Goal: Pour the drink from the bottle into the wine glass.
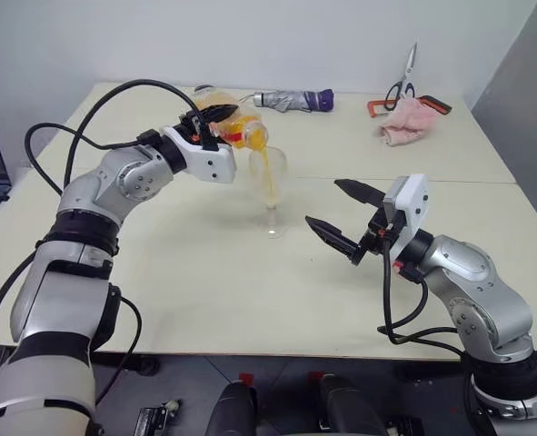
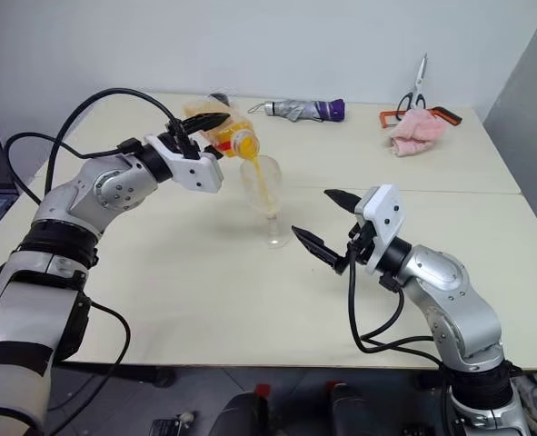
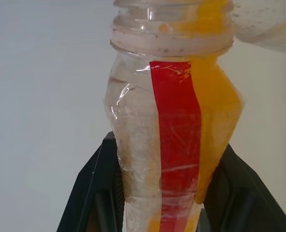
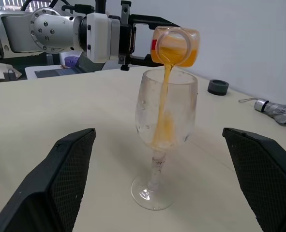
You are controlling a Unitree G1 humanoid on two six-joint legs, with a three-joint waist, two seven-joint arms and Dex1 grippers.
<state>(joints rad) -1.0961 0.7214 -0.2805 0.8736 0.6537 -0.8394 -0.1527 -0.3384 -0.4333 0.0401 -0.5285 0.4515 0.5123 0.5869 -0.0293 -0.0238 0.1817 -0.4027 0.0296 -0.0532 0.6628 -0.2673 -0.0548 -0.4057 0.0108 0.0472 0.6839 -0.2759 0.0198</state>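
1. The left tool is clenched on the small clear plastic bottle with a red label strip, holding it tipped over with its open mouth above the rim of the clear stemmed wine glass.
2. The bright orange drink runs in a thin stream from the bottle's mouth into the glass bowl, where a little has gathered at the bottom.
3. The glass stands upright on the pale worktop, between the two arms.
4. The right tool hangs released, jaws wide, near the glass but apart from it.
5. The pouring step is under way; orange liquid remains in the bottle.
6. The next move likely calls for holding the mouth over the bowl and tipping further, without knocking the rim.
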